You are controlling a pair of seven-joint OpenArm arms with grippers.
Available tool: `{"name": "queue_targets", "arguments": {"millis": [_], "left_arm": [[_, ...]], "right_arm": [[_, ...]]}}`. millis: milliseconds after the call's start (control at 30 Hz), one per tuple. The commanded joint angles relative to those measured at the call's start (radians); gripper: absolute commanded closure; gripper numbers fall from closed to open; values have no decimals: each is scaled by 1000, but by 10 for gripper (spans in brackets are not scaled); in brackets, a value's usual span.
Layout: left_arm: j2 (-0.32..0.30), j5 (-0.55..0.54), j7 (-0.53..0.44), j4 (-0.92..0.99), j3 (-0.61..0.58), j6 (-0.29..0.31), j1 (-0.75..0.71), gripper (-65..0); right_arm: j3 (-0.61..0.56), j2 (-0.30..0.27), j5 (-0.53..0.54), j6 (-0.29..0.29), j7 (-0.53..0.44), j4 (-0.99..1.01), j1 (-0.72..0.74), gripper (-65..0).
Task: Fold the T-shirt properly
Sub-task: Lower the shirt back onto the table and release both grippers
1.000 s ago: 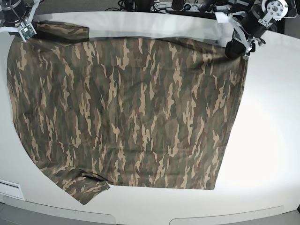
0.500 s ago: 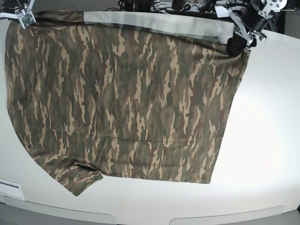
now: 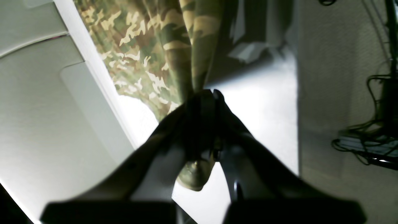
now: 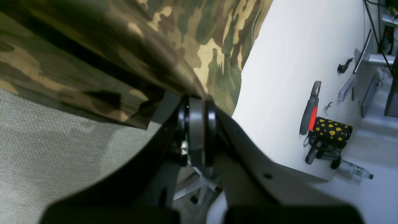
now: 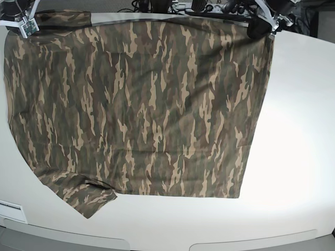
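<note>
One mug [image 4: 332,133] beyond T-shirt [image 4: 214,59]

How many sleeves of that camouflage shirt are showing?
2: one sleeve lies at the near left corner, the other at the far left edge beside the right gripper.

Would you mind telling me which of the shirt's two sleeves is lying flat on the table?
The sleeve at the table's near edge; the other sleeve is beside the right gripper, at the T-shirt's far edge.

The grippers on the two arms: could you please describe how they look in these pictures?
Both the left gripper and the right gripper have dark, smooth fingers that taper towards the tips. In the base view each wrist carries pale metal bracket parts. The right one shows a greenish square part between its brackets.
</note>
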State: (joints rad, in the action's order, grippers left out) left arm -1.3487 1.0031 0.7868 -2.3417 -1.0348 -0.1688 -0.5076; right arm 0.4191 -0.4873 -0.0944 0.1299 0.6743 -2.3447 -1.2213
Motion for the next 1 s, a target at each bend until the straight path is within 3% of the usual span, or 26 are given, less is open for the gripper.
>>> {"name": "queue_targets", "arguments": {"millis": [0, 100, 267, 400, 533, 667, 733, 867, 967], "left_arm": [[-16, 18, 8, -15, 2, -13, -5, 0], [-10, 27, 7, -15, 16, -18, -5, 0], [-8, 87, 7, -15, 148, -117, -5, 0], [-3, 60, -9, -15, 282, -163, -5, 0], [37, -102, -121, -15, 382, -161, -4, 0], [97, -182, -240, -15, 469, -157, -4, 0], [128, -227, -267, -15, 500, -156, 5, 0], [175, -334, -272, -15, 519, -114, 69, 0], [198, -367, -315, 31, 519, -96, 119, 0]], "right_arm": [[9, -9, -11, -14, 0, -11, -14, 0], [9, -9, -12, -15, -19, -11, -14, 0], [9, -10, -18, -44, -42, -11, 45, 0], [10, -20, -18, 9, -54, -11, 153, 0], [9, -63, -9, 12, -61, -11, 237, 0], [9, -108, 18, 13, -113, -11, 316, 0], [9, -117, 70, 16, -114, -11, 352, 0], [9, -118, 120, 92, -118, -11, 439, 0], [9, -118, 122, 92, -117, 20, 486, 0]]}}
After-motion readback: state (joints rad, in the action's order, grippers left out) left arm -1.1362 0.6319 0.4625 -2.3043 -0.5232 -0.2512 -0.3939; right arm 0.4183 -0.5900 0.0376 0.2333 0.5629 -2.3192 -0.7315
